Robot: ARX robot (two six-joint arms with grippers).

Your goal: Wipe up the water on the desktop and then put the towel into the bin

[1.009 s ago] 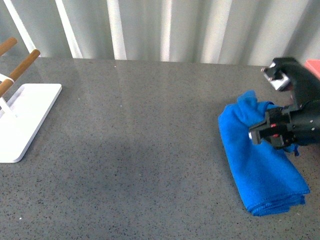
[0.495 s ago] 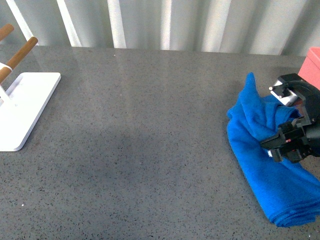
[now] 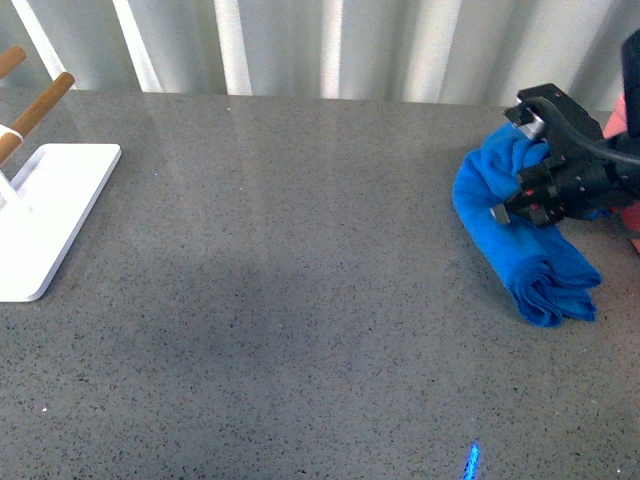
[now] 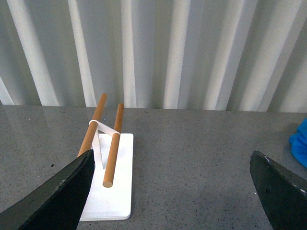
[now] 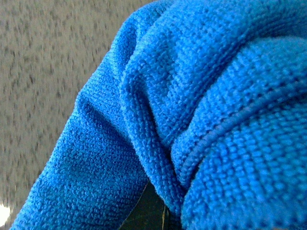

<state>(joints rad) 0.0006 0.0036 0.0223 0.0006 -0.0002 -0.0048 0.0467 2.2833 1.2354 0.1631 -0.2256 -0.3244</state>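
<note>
The blue towel (image 3: 520, 240) is bunched and lifted at the far right of the dark grey desktop (image 3: 300, 260), its lower end still trailing on the surface. My right gripper (image 3: 525, 195) is shut on the towel's upper folds. In the right wrist view blue cloth (image 5: 201, 110) fills the picture and hides the fingers. A sliver of the pink bin (image 3: 618, 122) shows at the right edge behind the arm. My left gripper (image 4: 175, 191) is open above bare desktop (image 4: 192, 158), its dark fingers (image 4: 57, 196) wide apart with nothing between them. No water is visible.
A flat white stand (image 3: 45, 230) with brown wooden pegs (image 3: 40, 112) sits at the left edge, also seen as the stand (image 4: 108, 187) in the left wrist view. Pale vertical slats (image 3: 330, 45) run along the back of the desktop.
My right gripper has carried the towel back toward the far right, bunching it. The towel's tail has been drawn in from the front edge.
</note>
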